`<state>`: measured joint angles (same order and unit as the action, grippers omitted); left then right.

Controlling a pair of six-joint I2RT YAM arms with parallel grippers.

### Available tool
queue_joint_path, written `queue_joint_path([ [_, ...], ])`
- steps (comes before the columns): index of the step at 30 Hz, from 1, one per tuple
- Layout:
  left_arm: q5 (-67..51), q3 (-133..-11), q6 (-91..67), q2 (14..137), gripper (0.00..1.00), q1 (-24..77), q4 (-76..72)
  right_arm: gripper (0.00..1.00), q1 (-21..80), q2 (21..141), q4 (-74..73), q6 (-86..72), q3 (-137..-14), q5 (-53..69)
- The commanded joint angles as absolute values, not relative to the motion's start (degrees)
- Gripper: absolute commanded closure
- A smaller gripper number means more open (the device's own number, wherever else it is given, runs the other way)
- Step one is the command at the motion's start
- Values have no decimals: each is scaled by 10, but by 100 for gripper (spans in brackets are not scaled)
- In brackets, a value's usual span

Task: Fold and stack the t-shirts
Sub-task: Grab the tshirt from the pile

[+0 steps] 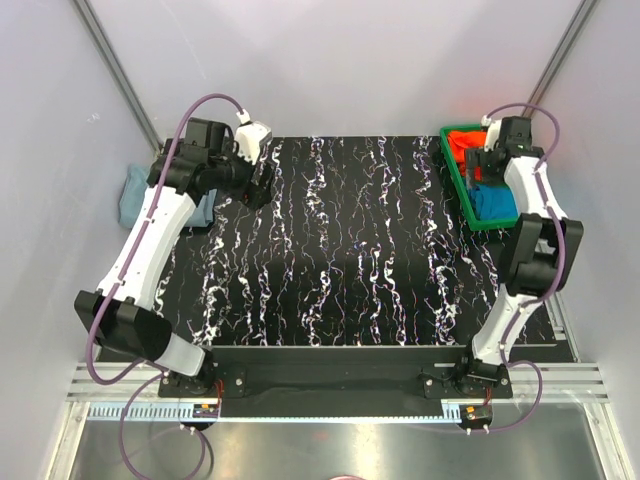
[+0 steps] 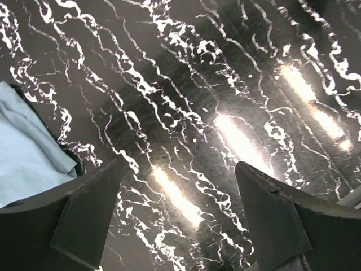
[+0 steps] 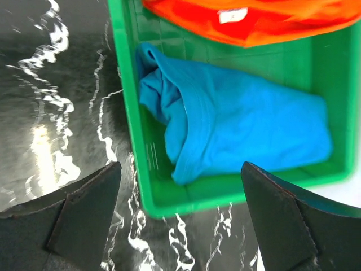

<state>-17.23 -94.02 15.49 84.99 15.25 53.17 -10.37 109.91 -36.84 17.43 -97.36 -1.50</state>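
A teal-blue t-shirt (image 3: 242, 127) lies crumpled in the green tray (image 3: 127, 113), with the orange-red t-shirt (image 3: 259, 20) beyond it in the same tray; both also show in the top view, the blue one (image 1: 493, 201) and the orange one (image 1: 462, 141). The pale grey-blue t-shirt (image 1: 133, 195) lies across the mat's left edge; it also shows in the left wrist view (image 2: 25, 152). My right gripper (image 3: 180, 195) is open and empty, above the tray's near corner. My left gripper (image 2: 177, 192) is open and empty, above the bare mat near the pale shirt.
The black marbled mat (image 1: 340, 250) covers the table between the arms. The green tray (image 1: 468, 208) stands at the mat's far right corner. White walls close in on both sides and at the back.
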Motion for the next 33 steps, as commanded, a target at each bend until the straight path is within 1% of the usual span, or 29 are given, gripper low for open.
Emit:
queue_joint_path([
  [1, -156, -940, 170, 852, 11, 154, 530, 5, -100, 1150, -337, 185, -1017, -34],
  [6, -167, -937, 170, 869, 12, 154, 531, 7, -99, 1201, -316, 171, -1043, -50],
  [20, -156, -947, 173, 893, 11, 153, 526, 7, -100, 1288, -301, 170, -1128, -81],
  [22, -155, -947, 173, 895, 11, 153, 526, 8, -101, 1303, -302, 174, -1131, -87],
  [24, -154, -947, 171, 894, 11, 153, 526, 14, -101, 1311, -305, 174, -1132, -89],
  [25, -153, -947, 172, 896, 11, 153, 526, 19, -101, 1314, -305, 171, -1131, -89],
  [26, -154, -947, 172, 896, 11, 153, 526, 20, -101, 1314, -305, 171, -1131, -89],
  [27, -152, -947, 172, 896, 11, 153, 526, 26, -101, 1314, -304, 169, -1131, -88],
  [29, -153, -947, 171, 898, 11, 153, 526, 34, -101, 1311, -305, 168, -1129, -86],
  [30, -153, -947, 171, 903, 11, 153, 526, 43, -101, 1310, -305, 168, -1129, -84],
  [32, -153, -948, 171, 906, 11, 153, 526, 57, -102, 1306, -307, 170, -1125, -83],
  [33, -152, -948, 171, 909, 11, 153, 523, 73, -102, 1302, -307, 171, -1123, -79],
])
